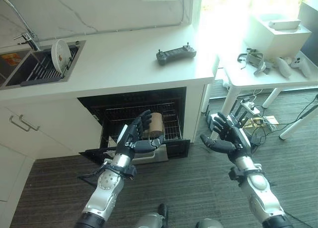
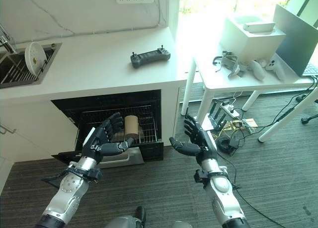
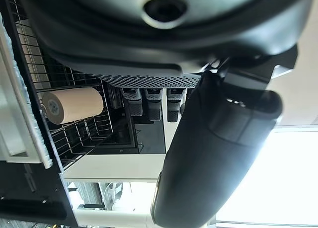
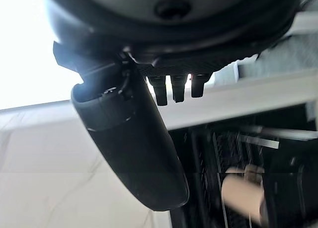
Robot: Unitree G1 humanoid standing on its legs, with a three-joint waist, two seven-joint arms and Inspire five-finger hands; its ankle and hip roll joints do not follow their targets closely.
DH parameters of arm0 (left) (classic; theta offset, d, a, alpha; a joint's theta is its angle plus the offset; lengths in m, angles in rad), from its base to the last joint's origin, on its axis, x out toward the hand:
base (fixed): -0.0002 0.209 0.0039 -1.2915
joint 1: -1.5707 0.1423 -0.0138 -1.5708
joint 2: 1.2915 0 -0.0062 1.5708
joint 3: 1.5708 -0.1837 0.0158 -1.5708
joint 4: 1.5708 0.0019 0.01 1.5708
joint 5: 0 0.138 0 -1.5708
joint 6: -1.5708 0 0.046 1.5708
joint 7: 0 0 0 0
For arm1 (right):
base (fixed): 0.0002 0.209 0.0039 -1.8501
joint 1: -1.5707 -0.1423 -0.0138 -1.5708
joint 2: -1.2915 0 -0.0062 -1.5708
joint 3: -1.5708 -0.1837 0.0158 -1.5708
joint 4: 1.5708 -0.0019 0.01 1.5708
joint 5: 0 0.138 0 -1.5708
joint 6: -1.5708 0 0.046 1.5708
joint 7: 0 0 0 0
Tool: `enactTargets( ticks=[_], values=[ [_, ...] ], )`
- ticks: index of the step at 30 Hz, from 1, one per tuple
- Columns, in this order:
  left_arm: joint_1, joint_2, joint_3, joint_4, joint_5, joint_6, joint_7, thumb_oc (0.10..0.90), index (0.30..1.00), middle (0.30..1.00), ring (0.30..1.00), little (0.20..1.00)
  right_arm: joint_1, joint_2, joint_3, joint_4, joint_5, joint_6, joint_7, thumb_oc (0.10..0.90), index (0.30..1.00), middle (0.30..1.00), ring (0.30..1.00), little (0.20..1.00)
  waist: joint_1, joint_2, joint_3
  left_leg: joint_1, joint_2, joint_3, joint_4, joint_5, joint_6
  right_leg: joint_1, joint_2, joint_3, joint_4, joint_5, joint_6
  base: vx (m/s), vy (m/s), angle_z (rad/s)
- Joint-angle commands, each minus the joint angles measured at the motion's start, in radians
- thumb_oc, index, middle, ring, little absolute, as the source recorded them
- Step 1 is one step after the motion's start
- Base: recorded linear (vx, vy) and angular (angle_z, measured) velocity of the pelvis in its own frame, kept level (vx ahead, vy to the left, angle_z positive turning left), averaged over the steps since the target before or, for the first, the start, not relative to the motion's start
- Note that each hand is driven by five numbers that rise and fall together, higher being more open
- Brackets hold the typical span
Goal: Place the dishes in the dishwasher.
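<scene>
A white plate (image 1: 60, 55) stands on edge in the rack of the sink (image 1: 20, 71) at the counter's far left. Below the counter the dishwasher is open, its wire rack (image 1: 169, 119) pulled out. In that rack a tan cup (image 1: 157, 123) lies on its side, seen too past the fingers in the left wrist view (image 3: 72, 105). My left hand (image 1: 133, 136) hovers open just in front of the rack, close to the cup and holding nothing. To the right of the dishwasher my right hand (image 1: 226, 133) is raised, open and empty.
A dark handheld controller (image 1: 176, 54) lies on the white counter. To the right stands a white side table (image 1: 248, 79) bearing a headset, controllers and a white box (image 1: 276, 34). A power strip and cables (image 1: 253, 116) lie on the floor below. The lowered dishwasher door (image 1: 94, 156) juts out.
</scene>
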Motion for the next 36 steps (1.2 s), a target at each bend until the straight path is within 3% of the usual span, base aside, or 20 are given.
enactTargets(
  ticks=[1,3,5,7,8,10,11,13,15,17,20,22,31,34,36],
  values=[
    [-0.096,-0.027,0.087,-0.131,-0.01,-0.138,0.006,0.8,0.9,0.9,0.9,0.9,-0.15,-0.017,-0.034,-0.124,-0.077,-0.155,-0.054,0.8,0.9,0.9,0.9,0.9,-0.015,0.027,0.019,-0.02,0.13,-0.102,0.14,-0.131,-0.073,-0.023,0.073,0.031,-0.022,0.017,-0.039,0.14,0.663,0.0],
    [-0.093,-0.023,0.099,-0.129,-0.025,-0.145,-0.005,0.8,0.9,0.9,0.9,0.9,-0.147,-0.025,-0.043,-0.135,-0.074,-0.155,-0.079,0.8,0.9,0.9,0.9,0.9,-0.02,0.038,0.016,-0.034,0.175,-0.143,0.14,-0.117,-0.094,-0.019,0.053,0.046,-0.022,0.016,-0.028,0.14,0.587,-0.03],
    [-0.108,-0.016,0.101,-0.11,-0.021,-0.163,-0.021,0.8,0.9,0.9,0.9,0.9,-0.135,-0.036,-0.073,-0.139,-0.052,-0.164,-0.1,0.8,0.9,0.9,0.9,0.9,-0.043,0.049,0.017,-0.021,0.208,-0.104,0.14,-0.125,-0.097,-0.008,0.006,0.035,-0.022,0.02,-0.006,0.18,0.741,-0.11],
    [-0.12,-0.01,0.09,-0.117,0.017,-0.144,0.0,0.8,0.9,0.9,0.9,0.9,-0.119,-0.027,-0.106,-0.143,0.001,-0.15,-0.092,0.8,0.9,0.9,0.9,0.9,-0.046,0.046,0.012,-0.007,0.165,-0.084,0.14,-0.144,-0.081,-0.011,-0.054,0.037,-0.022,0.047,0.029,0.2,0.778,0.16],
    [-0.118,-0.006,0.094,-0.136,0.036,-0.135,0.017,0.8,0.9,0.9,0.9,0.9,-0.103,-0.004,-0.128,-0.146,-0.015,-0.156,-0.083,0.8,0.9,0.9,0.9,0.9,-0.036,0.043,0.008,0.004,0.119,-0.078,0.14,-0.163,-0.052,-0.019,-0.103,0.032,-0.022,0.085,0.041,0.17,0.704,0.35],
    [-0.107,0.01,0.112,-0.16,0.07,-0.129,0.055,0.8,0.9,0.9,0.9,0.9,-0.1,0.024,-0.132,-0.157,-0.044,-0.155,-0.071,0.8,0.9,0.9,0.9,0.9,-0.017,0.06,0.002,0.01,0.089,-0.054,0.14,-0.19,-0.014,-0.032,-0.125,-0.022,-0.018,0.162,0.036,0.12,0.644,0.26],
    [-0.097,0.019,0.127,-0.171,0.086,-0.131,0.075,0.8,0.9,0.9,0.9,0.9,-0.106,0.031,-0.132,-0.162,-0.045,-0.15,-0.063,0.8,0.9,0.9,0.9,0.9,-0.006,0.069,-0.001,0.008,0.089,-0.034,0.14,-0.198,-0.003,-0.049,-0.116,-0.048,0.03,0.162,0.032,0.06,0.535,-0.32],
    [-0.086,0.045,0.162,-0.188,0.091,-0.148,0.083,0.8,0.9,0.9,0.9,0.9,-0.109,0.017,-0.151,-0.177,-0.02,-0.133,-0.049,0.8,0.9,0.9,0.9,0.9,-0.002,0.065,-0.01,-0.008,0.078,-0.014,0.14,-0.215,0.01,-0.069,0.006,-0.068,0.051,0.091,0.024,0.02,0.291,-0.52],
    [-0.09,0.062,0.185,-0.193,0.096,-0.17,0.097,0.8,0.9,0.9,0.9,0.9,-0.11,0.007,-0.156,-0.171,-0.017,-0.131,-0.033,0.8,0.9,0.9,0.9,0.9,-0.008,0.048,-0.014,-0.019,0.053,-0.014,0.14,-0.221,0.009,-0.079,0.125,-0.072,0.019,0.068,0.006,0.02,0.117,0.11],
    [-0.084,0.062,0.201,-0.196,0.12,-0.202,0.113,0.8,0.9,0.9,0.9,0.9,-0.112,0.0,-0.153,-0.157,-0.011,-0.15,-0.024,0.8,0.9,0.9,0.9,0.9,-0.008,0.035,-0.013,-0.022,0.029,-0.02,0.14,-0.217,0.006,-0.083,0.188,-0.071,-0.008,0.067,-0.013,0.01,0.066,0.4],
    [-0.096,0.049,0.207,-0.195,0.156,-0.22,0.124,0.8,0.9,0.9,0.9,0.9,-0.113,-0.009,-0.162,-0.137,0.013,-0.18,-0.015,0.8,0.9,0.9,0.9,0.9,-0.015,0.025,-0.008,-0.025,-0.002,-0.04,0.14,-0.211,0.009,-0.089,0.207,-0.038,-0.022,0.032,-0.042,-0.01,-0.001,0.78],
    [-0.106,0.045,0.204,-0.179,0.166,-0.251,0.133,0.8,0.9,0.9,0.9,0.9,-0.126,-0.02,-0.163,-0.124,0.03,-0.187,-0.018,0.8,0.9,0.9,0.9,0.9,-0.012,0.021,-0.012,-0.015,-0.012,-0.027,0.14,-0.204,0.006,-0.088,0.191,-0.046,-0.022,0.018,-0.057,0.0,-0.022,0.24],
    [-0.081,0.068,0.249,-0.223,0.2,-0.294,0.171,0.8,0.9,0.9,0.9,0.9,-0.134,0.0,-0.166,-0.153,0.006,-0.19,-0.06,0.8,0.9,0.9,0.9,0.9,-0.015,0.022,-0.041,0.046,-0.051,-0.013,0.14,-0.23,0.008,-0.072,0.173,0.017,-0.022,0.008,-0.046,0.03,0.044,0.09],
    [-0.083,0.065,0.249,-0.244,0.197,-0.277,0.144,0.8,0.9,0.9,0.9,0.9,-0.129,-0.002,-0.18,-0.156,0.005,-0.196,-0.076,0.8,0.9,0.9,0.9,0.9,-0.021,0.011,-0.037,0.057,-0.012,0.031,0.14,-0.221,-0.014,-0.062,0.154,0.004,-0.022,0.006,-0.052,0.01,0.122,0.25],
    [-0.073,0.067,0.249,-0.253,0.2,-0.262,0.152,0.8,0.9,0.9,0.9,0.9,-0.134,0.001,-0.171,-0.154,-0.005,-0.191,-0.079,0.8,0.9,0.9,0.9,0.9,-0.016,0.017,-0.032,0.047,0.009,-0.038,0.14,-0.214,-0.027,-0.055,0.16,0.028,-0.022,0.002,-0.05,0.06,0.301,0.39]
  ],
)
